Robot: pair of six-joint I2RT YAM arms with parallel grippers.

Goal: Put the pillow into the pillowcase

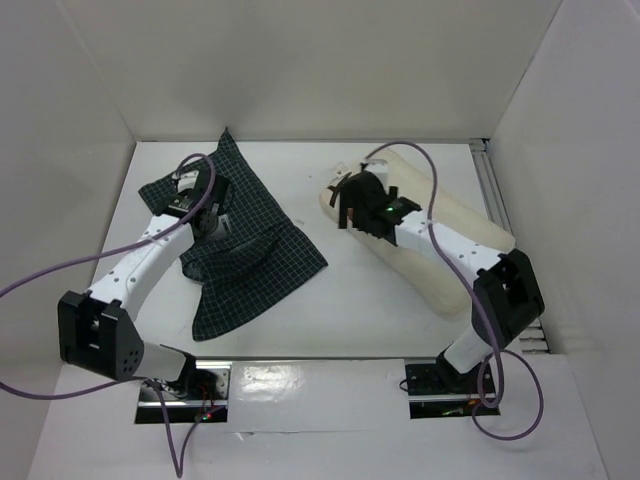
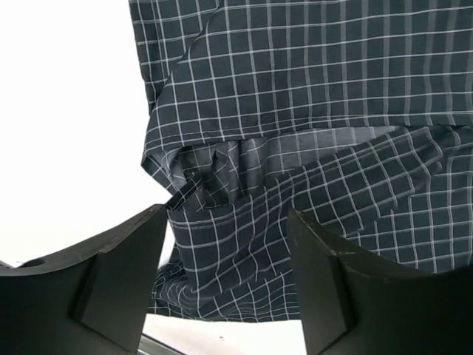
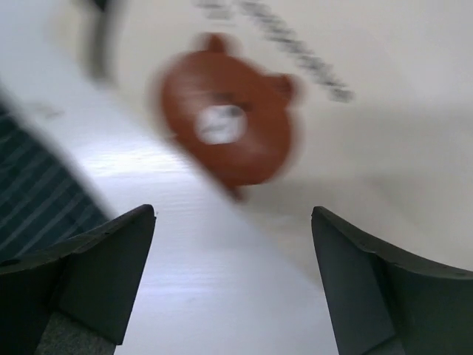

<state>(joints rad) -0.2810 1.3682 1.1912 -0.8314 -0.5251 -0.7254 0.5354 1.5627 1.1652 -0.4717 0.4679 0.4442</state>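
- White walls (image 1: 300, 60) box in a glossy white table (image 1: 350, 310); every place below is taken from the pillowcase.
- The pillowcase (image 1: 250, 250) is thin, dark woven cloth with a fine white grid. It lies crumpled in overlapping folds, with one corner peaked toward the back wall. Which fold is its mouth I cannot tell.
- The pillow (image 1: 455, 225) lies to the right of the pillowcase, across a bare strip of table. It is cream, plump and soft. Its long axis runs slantwise, one end toward the pillowcase and the other well away.
- A blurred brown bear print (image 3: 229, 133) marks the pillow's skin.
- The left gripper (image 1: 205, 222) hangs well above the pillowcase with its jaws spread, over bunched cloth but not pinching it.
- The right gripper (image 1: 348, 212) hangs over the pillow end nearest the pillowcase, jaws spread and empty.
- Judgement: the pillow must travel leftward, end first, so the right arm suits the pillow and the left the case.
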